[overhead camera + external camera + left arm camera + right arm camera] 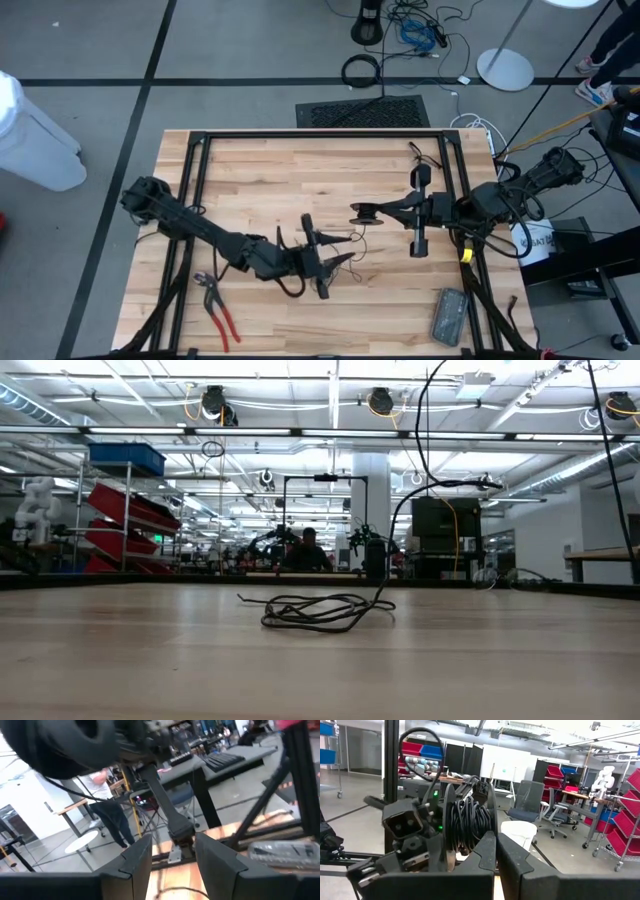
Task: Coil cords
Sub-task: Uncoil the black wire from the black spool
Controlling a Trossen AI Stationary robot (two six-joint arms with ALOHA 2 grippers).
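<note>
Left claw [322, 262] spread over loose cord [318, 611]; right claw [366, 213] pressed together; risk: cord tangling on tabletop [260, 170], loops springing apart.

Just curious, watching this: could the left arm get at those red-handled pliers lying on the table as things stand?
Probably yes. The pliers lie on bare wood just beside the left arm, with nothing on them, and the left gripper stands open and empty-looking. It would have to swing back from the cord first.

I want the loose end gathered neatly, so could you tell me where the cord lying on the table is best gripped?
Probably at the bunched loops of the cord, coming straight down from above: it lies flat on the table, and several strands overlap there.
</note>
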